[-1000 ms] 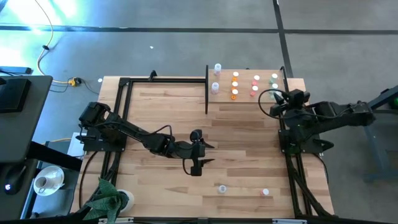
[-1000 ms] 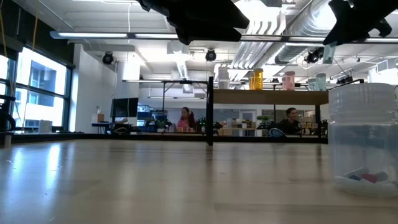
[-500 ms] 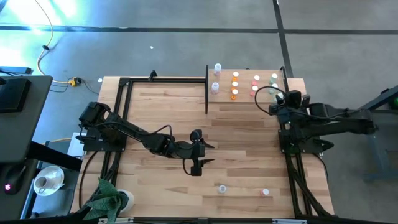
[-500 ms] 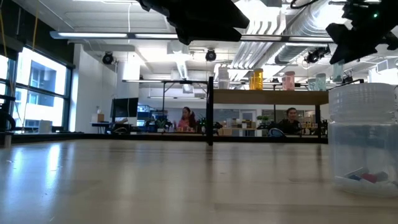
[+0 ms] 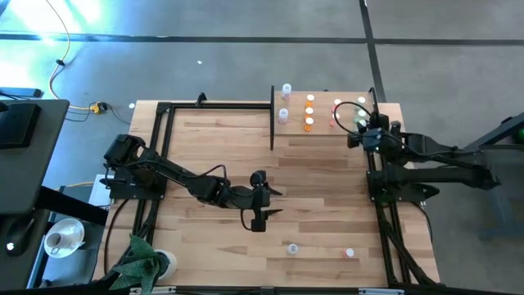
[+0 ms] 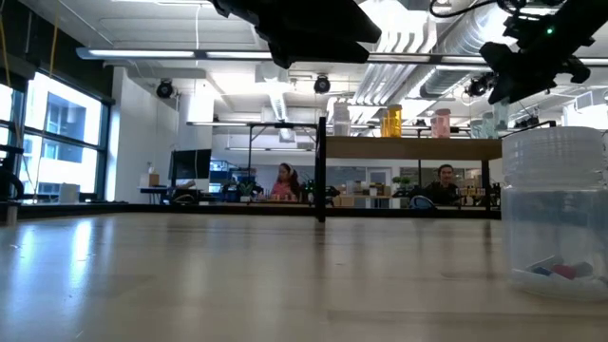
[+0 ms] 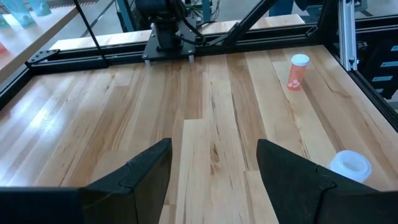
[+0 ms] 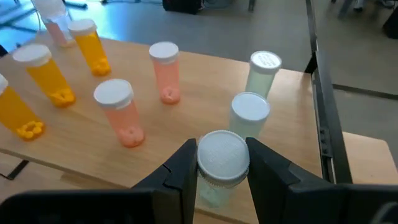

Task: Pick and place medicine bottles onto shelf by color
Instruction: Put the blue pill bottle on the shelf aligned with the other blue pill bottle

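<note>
My right gripper (image 5: 359,131) is shut on a green medicine bottle (image 8: 221,163) with a white cap, over the shelf's (image 5: 323,131) right part. On the shelf stand two green bottles (image 8: 251,114), pink ones (image 8: 119,113), orange ones (image 8: 45,73) and clear ones (image 5: 284,102), grouped by color. My left gripper (image 5: 258,215) is open and empty above the middle of the table. A pink bottle (image 7: 297,71) and a clear bottle (image 7: 349,167) stand on the table near its front edge. My right gripper pinches the green bottle just below its white cap (image 8: 222,154) between its two fingers (image 8: 185,163). The fingers come from the table's right side, slanting down. The bottle is about upright; its lower end shows between the fingers.
A black post (image 5: 272,116) stands at the shelf's left edge, and black frame rails (image 5: 164,131) run along the table's left and right sides. A cloth (image 5: 141,260) and a cup lie at the near left corner. People sit in the room beyond (image 6: 283,180).
My right gripper has gone down with the green bottle, toward the shelf's right part.
</note>
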Available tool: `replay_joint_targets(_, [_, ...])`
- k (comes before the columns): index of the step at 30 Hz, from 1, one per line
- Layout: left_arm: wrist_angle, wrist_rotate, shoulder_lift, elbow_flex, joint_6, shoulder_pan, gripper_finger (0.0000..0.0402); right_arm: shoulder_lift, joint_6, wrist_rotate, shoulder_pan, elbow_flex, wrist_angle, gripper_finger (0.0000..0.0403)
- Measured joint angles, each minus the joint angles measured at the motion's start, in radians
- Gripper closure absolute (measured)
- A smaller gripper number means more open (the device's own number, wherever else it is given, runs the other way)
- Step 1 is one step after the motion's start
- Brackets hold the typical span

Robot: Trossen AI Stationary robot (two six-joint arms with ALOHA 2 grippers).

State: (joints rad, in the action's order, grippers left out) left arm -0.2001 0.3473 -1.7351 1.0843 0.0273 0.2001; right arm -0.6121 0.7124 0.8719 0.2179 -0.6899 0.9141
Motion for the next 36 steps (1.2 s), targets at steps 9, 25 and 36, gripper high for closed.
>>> replay_joint_targets(9, [0.000,0.000,0.000,0.000,-0.001,0.000,0.0177,-0.062,-0.051,-0.068,0.131,0.000,-0.017,0.0304])
replay_joint_targets(25, [0.000,0.000,0.000,0.000,-0.003,0.000,0.0177,-0.070,-0.050,-0.079,0.145,0.000,-0.026,0.0302])
replay_joint_targets(36, [0.000,0.000,0.000,0.000,-0.003,0.000,0.0177,-0.068,-0.051,-0.056,0.144,0.000,-0.024,0.0228])
